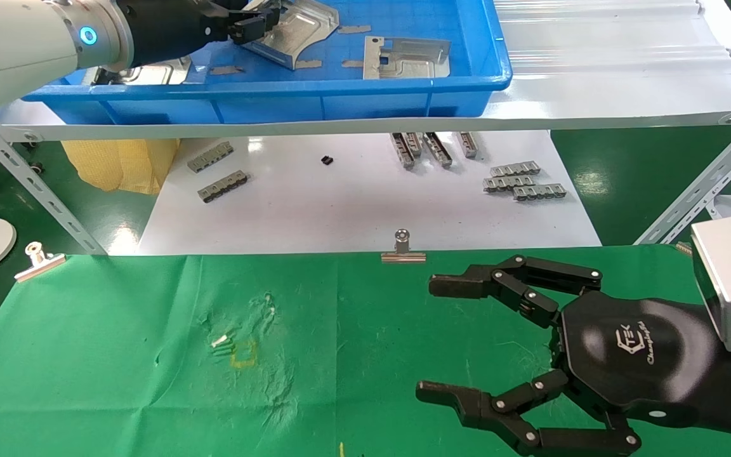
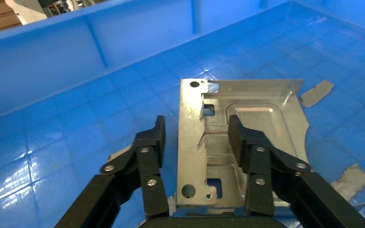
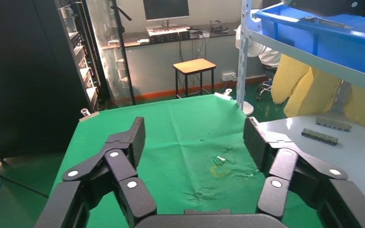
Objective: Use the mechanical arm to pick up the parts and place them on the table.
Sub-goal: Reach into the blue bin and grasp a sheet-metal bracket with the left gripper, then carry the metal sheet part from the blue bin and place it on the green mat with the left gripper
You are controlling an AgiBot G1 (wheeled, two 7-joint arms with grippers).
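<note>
My left gripper (image 1: 257,22) reaches into the blue bin (image 1: 353,101) on the shelf. It is open, its fingers (image 2: 240,142) straddling the holed flange edge of a shiny silver part (image 2: 261,118); blue floor shows between one finger and the flange. In the head view that part (image 1: 299,28) looks tilted. A second part (image 1: 407,58) lies flat to its right, and a third (image 1: 150,73) shows partly under the arm. My right gripper (image 1: 429,336) hovers open and empty over the right side of the green table (image 1: 118,355), also open in the right wrist view (image 3: 192,137).
Grey tape scraps (image 2: 316,92) lie on the bin floor. Below the white shelf (image 1: 594,101), a white board (image 1: 340,209) carries grey toothed strips (image 1: 524,181). Binder clips (image 1: 402,249) hold the cloth's far edge. A yellow square mark (image 1: 243,354) sits mid-table.
</note>
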